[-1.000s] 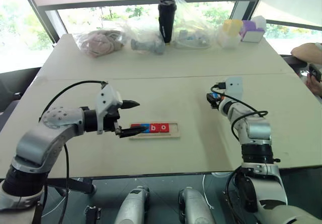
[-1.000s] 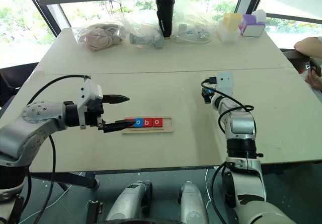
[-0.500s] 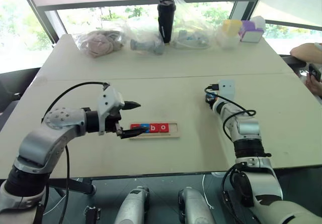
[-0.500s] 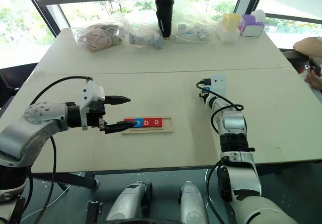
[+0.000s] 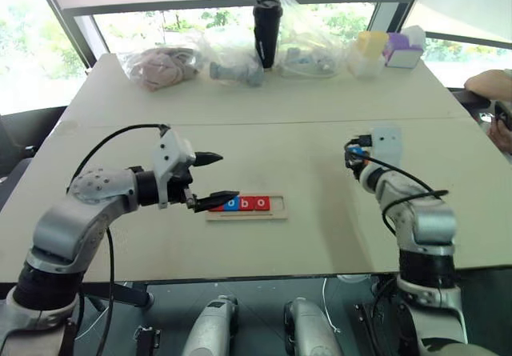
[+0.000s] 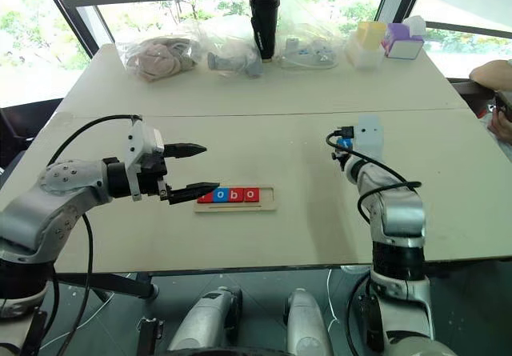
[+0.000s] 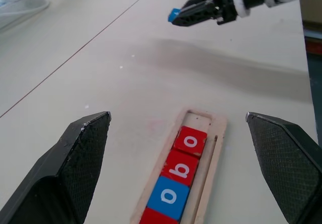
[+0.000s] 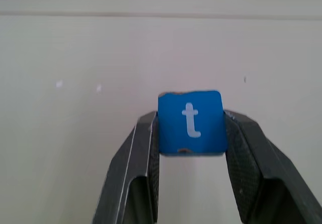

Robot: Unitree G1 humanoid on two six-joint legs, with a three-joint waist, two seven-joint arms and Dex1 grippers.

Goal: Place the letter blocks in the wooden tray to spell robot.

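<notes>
At right of centre above the table (image 5: 320, 132), the right hand (image 8: 191, 133) pinches the blue t block (image 8: 190, 122), while the left hand (image 5: 214, 178), spread wide, hovers at the left end of the wooden tray (image 5: 276, 212) holding four blocks (image 7: 176, 178).

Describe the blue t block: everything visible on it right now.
The t block is a small square blue tile with a white lowercase t on its face, edges slightly worn at one corner. It is clamped between the two black fingers of the right hand, gripped on two opposite sides, letter facing the wrist camera and upright there. It hangs above the pale tabletop, off to the right of the wooden tray, touching nothing else.
</notes>
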